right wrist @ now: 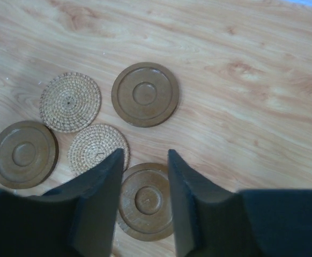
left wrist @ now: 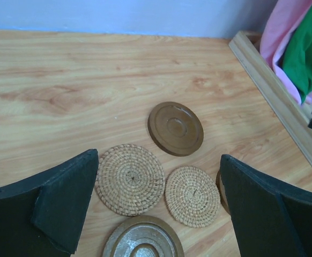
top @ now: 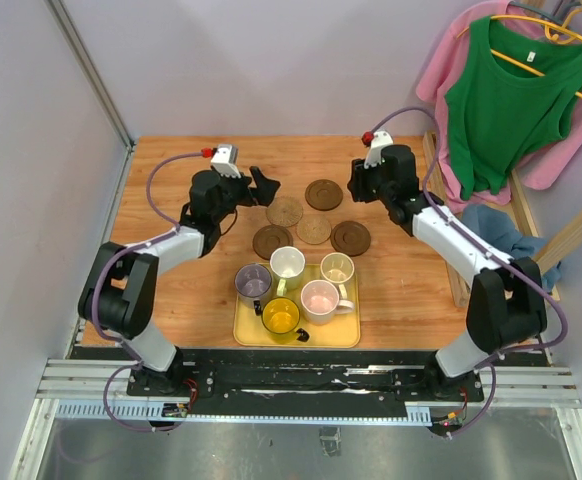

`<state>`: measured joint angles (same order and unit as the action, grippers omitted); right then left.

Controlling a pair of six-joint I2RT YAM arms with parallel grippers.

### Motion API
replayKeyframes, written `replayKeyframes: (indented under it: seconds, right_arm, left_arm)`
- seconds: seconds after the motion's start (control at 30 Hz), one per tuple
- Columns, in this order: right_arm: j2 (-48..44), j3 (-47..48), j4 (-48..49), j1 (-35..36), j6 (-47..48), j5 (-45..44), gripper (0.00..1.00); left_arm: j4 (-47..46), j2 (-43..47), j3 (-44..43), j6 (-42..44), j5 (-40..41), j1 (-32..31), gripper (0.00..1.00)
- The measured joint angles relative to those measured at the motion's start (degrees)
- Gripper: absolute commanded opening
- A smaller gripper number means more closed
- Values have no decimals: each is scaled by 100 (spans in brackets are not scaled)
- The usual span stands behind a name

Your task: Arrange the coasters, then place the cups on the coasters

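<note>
Left jaws were spread wide with nothing between them, hanging over the back-left part of the worktop [top: 161,170], just left of the coaster cluster. Right jaws were only partway apart, with a narrow gap. As far as I could tell from the wrist view, nothing was pinched in there. They hung above the boards on the right side of the cluster, and the right-hand dark brown coaster [right wrist: 145,201] showed through the gap.

All five coasters lay flat on the wood, packed close together in the middle. The rear dark brown coaster [top: 323,194] sat furthest back. The left tan coaster [top: 284,211] and the middle tan coaster [top: 313,229] were next to each other in front of it. The front-left dark brown coaster [top: 272,241] and the right-hand one flanked them.

The cups were all upright on the yellow tray [top: 246,335], which sat just in front of the coasters, toward the arm bases. The grey-purple cup [top: 253,283], the whitish cup [top: 287,264] and the pale greenish cup [top: 337,268] made up the back row. The yellow cup [top: 281,316] and the pink cup [top: 320,299] stood in front. No cup was on a coaster yet.
</note>
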<state>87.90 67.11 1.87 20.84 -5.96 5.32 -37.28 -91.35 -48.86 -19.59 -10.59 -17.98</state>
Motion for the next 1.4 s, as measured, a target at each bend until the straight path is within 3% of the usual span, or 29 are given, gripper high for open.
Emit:
replayKeyframes:
  seconds: [0.03,0.07,0.2,0.27,0.3,0.8,1.4]
  right_arm:
    - [103,20,-20,0,26,55,1]
    - [232,66,-61,0,48,103,1]
    - [715,284,-190,0,61,260,1]
    - [916,378,-221,0,52,343,1]
    - [1012,415,-219,0,44,400,1]
    - [2186,925,-356,122,-114,1202,1]
    - [3029,1150,-509,605,-330,1659,1]
  left_arm:
    - [28,-127,-87,-7,-103,0,100]
    - [61,-267,-170,-28,-192,0,95]
    - [201,-721,-345,-136,-374,0,34]
    - [269,-885,-352,-146,-382,0,9]
    - [295,-953,-352,-138,-372,0,2]
    - [404,-2188,-968,-205,-887,-22,0]
    - [1198,-2612,-1414,-42,-702,-238,1]
